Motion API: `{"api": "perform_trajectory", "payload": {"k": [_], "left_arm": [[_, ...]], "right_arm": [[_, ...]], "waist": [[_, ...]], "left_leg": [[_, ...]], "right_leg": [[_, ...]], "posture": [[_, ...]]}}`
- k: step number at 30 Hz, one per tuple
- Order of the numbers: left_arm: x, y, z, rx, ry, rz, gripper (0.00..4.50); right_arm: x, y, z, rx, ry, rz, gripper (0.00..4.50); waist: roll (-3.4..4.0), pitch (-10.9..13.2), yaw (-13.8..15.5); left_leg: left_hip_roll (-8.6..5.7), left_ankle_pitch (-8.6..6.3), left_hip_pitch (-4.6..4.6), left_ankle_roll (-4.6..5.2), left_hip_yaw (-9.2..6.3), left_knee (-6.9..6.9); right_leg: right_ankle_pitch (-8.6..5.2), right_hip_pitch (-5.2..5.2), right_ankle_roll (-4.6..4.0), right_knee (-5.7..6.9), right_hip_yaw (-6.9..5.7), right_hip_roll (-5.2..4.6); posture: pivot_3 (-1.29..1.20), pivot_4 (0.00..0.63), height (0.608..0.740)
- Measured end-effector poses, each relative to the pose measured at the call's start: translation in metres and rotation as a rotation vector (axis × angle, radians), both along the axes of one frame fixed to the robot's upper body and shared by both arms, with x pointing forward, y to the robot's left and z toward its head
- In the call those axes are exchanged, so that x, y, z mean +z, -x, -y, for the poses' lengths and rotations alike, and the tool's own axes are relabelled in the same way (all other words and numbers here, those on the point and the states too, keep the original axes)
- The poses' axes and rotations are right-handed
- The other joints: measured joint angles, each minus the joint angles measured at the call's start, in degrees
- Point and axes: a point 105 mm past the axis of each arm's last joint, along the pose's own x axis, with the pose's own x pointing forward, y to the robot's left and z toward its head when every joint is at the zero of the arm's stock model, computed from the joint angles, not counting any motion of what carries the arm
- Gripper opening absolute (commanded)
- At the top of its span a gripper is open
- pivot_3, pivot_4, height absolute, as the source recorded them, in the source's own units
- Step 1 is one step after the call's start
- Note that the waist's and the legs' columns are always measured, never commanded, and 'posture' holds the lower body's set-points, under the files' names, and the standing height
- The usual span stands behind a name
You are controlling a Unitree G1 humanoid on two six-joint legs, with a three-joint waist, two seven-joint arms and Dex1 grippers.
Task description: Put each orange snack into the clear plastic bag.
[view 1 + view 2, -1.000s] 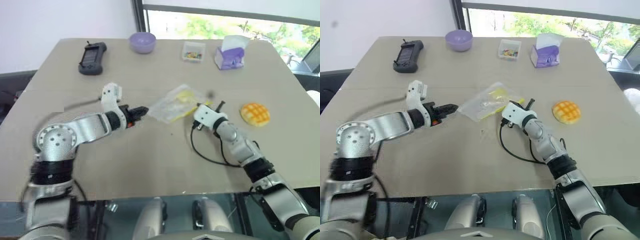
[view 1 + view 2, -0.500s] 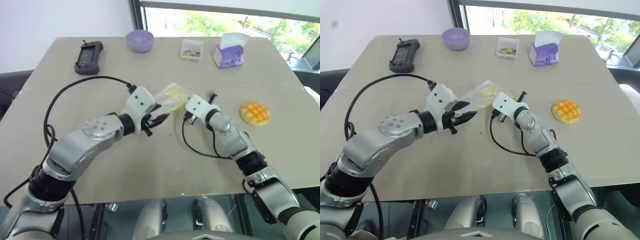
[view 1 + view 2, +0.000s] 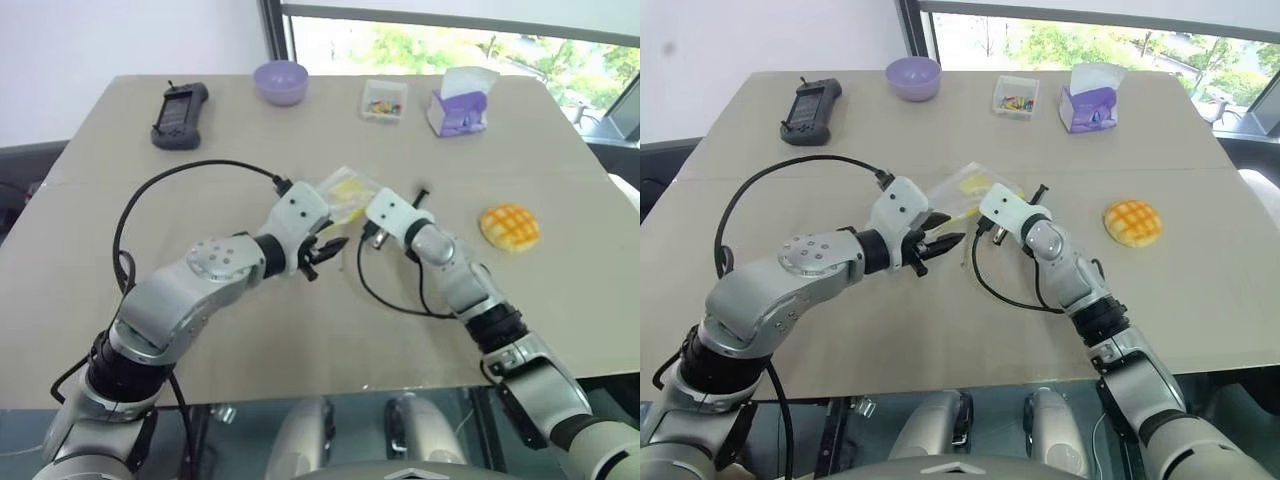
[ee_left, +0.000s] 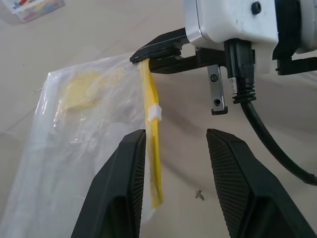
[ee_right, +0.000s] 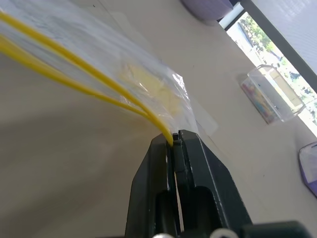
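Observation:
The orange snack [image 3: 510, 226], a round bun with a grid top, lies on the table to the right of both arms. The clear plastic bag [image 3: 345, 192] lies mid-table with its yellow seal strip [image 4: 152, 144] lifted at one end. My right gripper [image 5: 173, 141] is shut on that end of the strip, and it also shows as the black fingers [image 4: 148, 52] pinching the strip. My left gripper [image 4: 176, 133] is open just in front of the bag's mouth. The free end of the strip hangs between its fingers, close to one pad [image 4: 130, 168] and not clamped.
Along the far edge stand a black handheld controller [image 3: 180, 102], a purple bowl [image 3: 282, 80], a small clear box of colourful bits [image 3: 385, 100] and a purple tissue box [image 3: 462, 105]. Black cables [image 3: 390, 295] loop off both wrists over the table.
My left arm has swung right toward the bag and rolled its wrist, bringing its open fingers to the seal strip. My right gripper has drawn slightly left, still holding the bag.

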Motion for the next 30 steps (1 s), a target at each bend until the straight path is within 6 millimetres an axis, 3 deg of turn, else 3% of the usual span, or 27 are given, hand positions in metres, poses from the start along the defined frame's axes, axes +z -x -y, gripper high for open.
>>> {"api": "perform_trajectory", "payload": {"k": [22,27,30], "left_arm": [[0.0053,-0.0066,0.0046,0.017,-0.022,0.029,2.06],[0.0036,-0.0064,0.0049,0.019,-0.025,0.019,0.07],[0.0035,-0.0064,0.0049,0.017,-0.027,0.019,0.07]], "right_arm": [[0.0026,0.0040,0.0002,-0.005,-0.005,-0.008,0.00],[0.0027,0.0039,0.0002,-0.006,-0.006,-0.007,0.00],[0.0027,0.0039,0.0003,-0.006,-0.006,-0.007,0.00]], "waist": [[0.00,0.0,0.0],[-0.01,0.0,0.0],[-0.01,0.0,0.0]], "left_leg": [[-0.01,0.00,-0.01,0.00,0.06,0.04],[-0.01,0.00,-0.01,0.01,0.07,0.09],[-0.01,0.00,-0.01,0.01,0.07,0.09]], "right_leg": [[0.00,-0.09,0.00,0.13,0.09,0.03],[0.00,-0.10,0.00,0.18,0.11,0.06],[0.00,-0.11,0.00,0.20,0.12,0.07]], "posture": [[0.00,0.150,0.740],[0.00,0.150,0.740],[0.00,0.150,0.740]]}}
